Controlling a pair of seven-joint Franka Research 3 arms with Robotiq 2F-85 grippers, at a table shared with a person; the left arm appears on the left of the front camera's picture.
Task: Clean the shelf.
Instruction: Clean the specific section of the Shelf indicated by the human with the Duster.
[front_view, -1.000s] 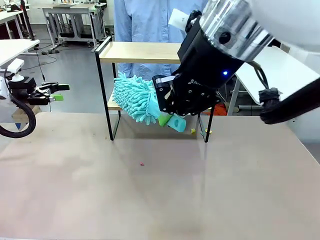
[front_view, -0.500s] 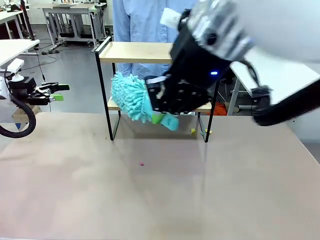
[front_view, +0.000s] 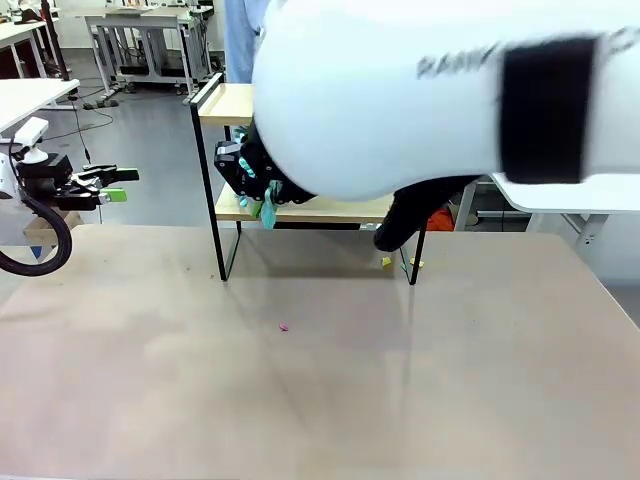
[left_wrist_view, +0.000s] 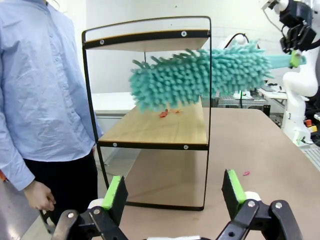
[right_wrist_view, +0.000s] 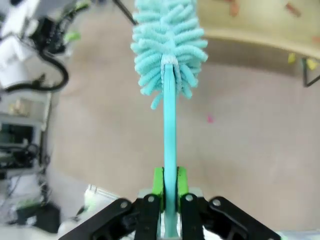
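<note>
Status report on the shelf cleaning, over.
Right gripper shut on duster. Left gripper open, clear. Duster head at shelf's left end; crumbs on lower board.

The shelf (front_view: 330, 210) stands at the far side of the table (front_view: 300, 400), with the person (left_wrist_view: 40, 90) behind it. The duster (left_wrist_view: 200, 75) in my right gripper (right_wrist_view: 170, 176) crosses the shelf's left end, level between its boards. Scraps (left_wrist_view: 164, 113) lie on the lower board, bits (front_view: 284, 326) on the table before it. My left gripper (left_wrist_view: 175, 192) hangs well left.
</note>
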